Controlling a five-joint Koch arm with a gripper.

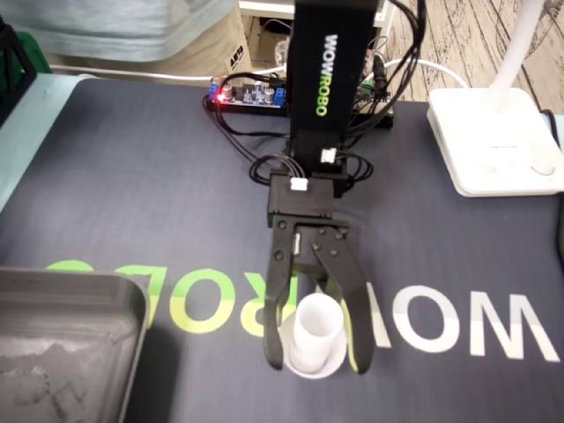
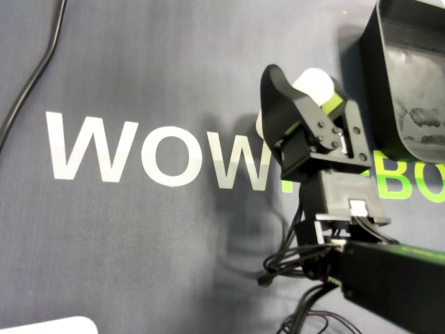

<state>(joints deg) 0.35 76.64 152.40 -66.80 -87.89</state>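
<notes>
At the far left of the fixed view we saw a grey tray (image 1: 62,335) sitting on the dark mat (image 1: 132,194) that covered the table, just beside the green end of the mat's printed lettering (image 1: 220,304). Further back, a small circuit board (image 1: 248,92) showed a red light. In the middle the black arm (image 1: 328,79) reached toward the camera. Its fingers (image 1: 276,326) were spread apart, one on each side of a small white cup (image 1: 315,330). The cup stood on the mat, right over the lettering, between the two fingertips. Narrow gaps showed beside its upper body, and we could not tell whether the fingers touched its wider foot. To the right, well apart from the cup, a white lamp base (image 1: 493,141) stood at the mat's edge.

In the overhead view the sides were mirrored. A dark cable (image 2: 31,76) ran down the left, then came the white letters, then the fingers (image 2: 277,97) straddling the cup (image 2: 314,80), of which the top and a bit of the wider foot showed past the dark finger. The tray (image 2: 410,83) lay to the right of the cup, near it.
</notes>
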